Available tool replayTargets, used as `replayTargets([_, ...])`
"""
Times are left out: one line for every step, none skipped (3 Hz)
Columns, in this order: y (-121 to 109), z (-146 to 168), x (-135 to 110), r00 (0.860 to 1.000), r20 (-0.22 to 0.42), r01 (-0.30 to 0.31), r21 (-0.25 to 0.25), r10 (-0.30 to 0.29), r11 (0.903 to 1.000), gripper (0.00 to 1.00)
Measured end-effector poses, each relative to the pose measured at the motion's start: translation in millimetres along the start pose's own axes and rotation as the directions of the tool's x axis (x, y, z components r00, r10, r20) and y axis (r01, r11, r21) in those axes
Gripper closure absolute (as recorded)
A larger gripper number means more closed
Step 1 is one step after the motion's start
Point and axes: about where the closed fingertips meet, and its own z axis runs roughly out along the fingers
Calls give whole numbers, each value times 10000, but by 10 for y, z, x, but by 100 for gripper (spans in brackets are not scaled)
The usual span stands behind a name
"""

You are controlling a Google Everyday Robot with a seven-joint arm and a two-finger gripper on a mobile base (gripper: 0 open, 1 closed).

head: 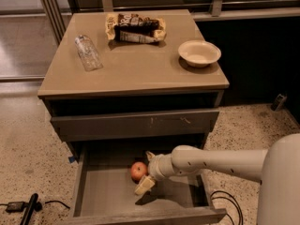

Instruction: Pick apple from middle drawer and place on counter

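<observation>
1. Camera view, lower half: find the middle drawer (pixel 112 198) pulled well out beneath the shut grey drawer front (pixel 136 123), so its bare floor lies open to a reach from above.
2. Spot the apple (pixel 137 171) resting on that floor toward the back, near mid-width and well apart from both side walls.
3. Follow the white arm (pixel 220 161) in from the right and down over the drawer's right wall, angled low to bring the gripper (pixel 147 170) just beside the apple's right flank.
4. Read the gripper as spread: pale fingers (pixel 144 185) apart, one behind the apple and one in front, straddling it. Cannot confirm contact on either side. Judge the grasp lined up but not yet closed.
5. Camera view, upper half: note the counter (pixel 136 76) carrying a clear bottle (pixel 87 52) lying at left, a snack bag (pixel 135 28) at the back and a cream bowl (pixel 199 53) at right. Take the bare front middle as the likely landing spot.
6. Expect a lift outward past the overhanging drawer front before any rise to the counter.
</observation>
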Motion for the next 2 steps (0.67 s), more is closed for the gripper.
replayTargets([8, 144, 76, 9998, 17, -184, 13, 184, 9998, 0])
replayTargets([16, 265, 82, 9996, 75, -268, -18, 268, 9996, 0])
